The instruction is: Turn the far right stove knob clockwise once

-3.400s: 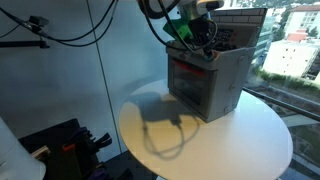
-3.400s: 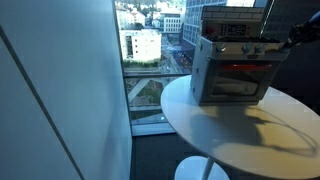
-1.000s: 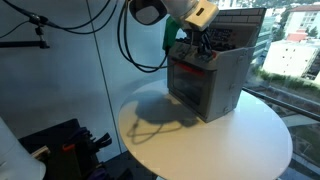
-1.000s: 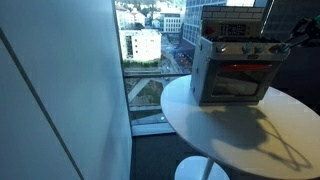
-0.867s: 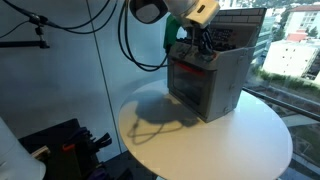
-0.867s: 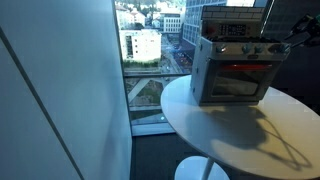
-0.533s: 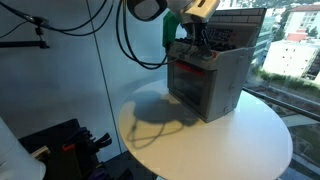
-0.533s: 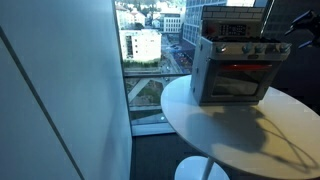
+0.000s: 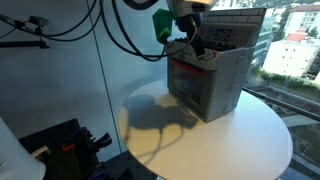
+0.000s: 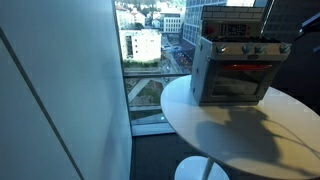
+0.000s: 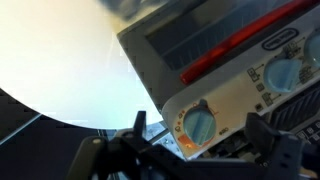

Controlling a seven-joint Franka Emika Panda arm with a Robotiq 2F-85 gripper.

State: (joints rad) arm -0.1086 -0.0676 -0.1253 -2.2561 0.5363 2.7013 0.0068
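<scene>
Far right stove knob [image 11: 200, 123]: it's the end one of the row on the stove's front panel, close to the panel's corner, and it sits dead ahead of you in the wrist view.
Stove [image 9: 215, 80]: upright on the round white counter [image 9: 250, 140], with the knob panel running along the top of its front.
Hand [image 11: 198, 140]: fingers apart, one on each side of the knob's line, and as far as I can see clear of it. In an exterior view your hand [image 9: 193, 42] hangs up at the stove's top front corner.
Progress: you've got nothing gripped. The knob face doesn't tell me whether a turn has been made, but your hand was nearly shut before and has since turned and opened, so I'd judge closing on it and the one clockwise turn are both done.
Pointing: the knob faces straight out of the panel toward your hand, and its turning axis slants upward, out from the front.
Long axis: the face reads round; a raised ridge runs across it.
Neighbour knob [image 11: 283, 72]: further along the row, well off your fingers.
</scene>
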